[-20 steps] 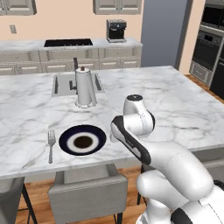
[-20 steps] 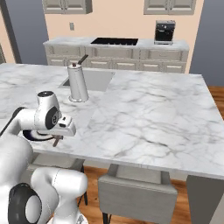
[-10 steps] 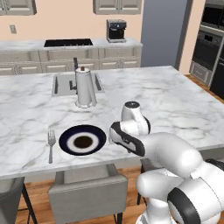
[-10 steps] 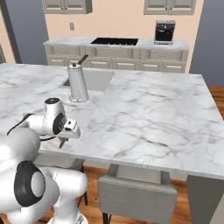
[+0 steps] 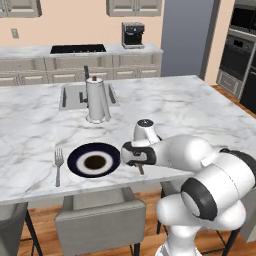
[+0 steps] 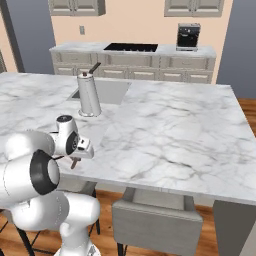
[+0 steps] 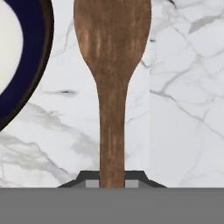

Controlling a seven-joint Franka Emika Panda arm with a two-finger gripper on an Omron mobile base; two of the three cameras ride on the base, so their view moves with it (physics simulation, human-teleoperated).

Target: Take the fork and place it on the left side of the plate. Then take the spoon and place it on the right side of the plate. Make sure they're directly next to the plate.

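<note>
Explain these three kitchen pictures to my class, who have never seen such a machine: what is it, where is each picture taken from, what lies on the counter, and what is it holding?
The machine is a white robot arm on a mobile base, in a computer-rendered kitchen. Two pictures come from cameras on the base, behind the arm to its left and right. The third looks along the gripper itself.

On the marble counter lie a round plate with a dark navy rim, a slim silver-grey metal fork to its left, and a tall metal pot further back.

The gripper is shut on the handle of a brown wooden spoon, held low over the counter just right of the plate.
</note>
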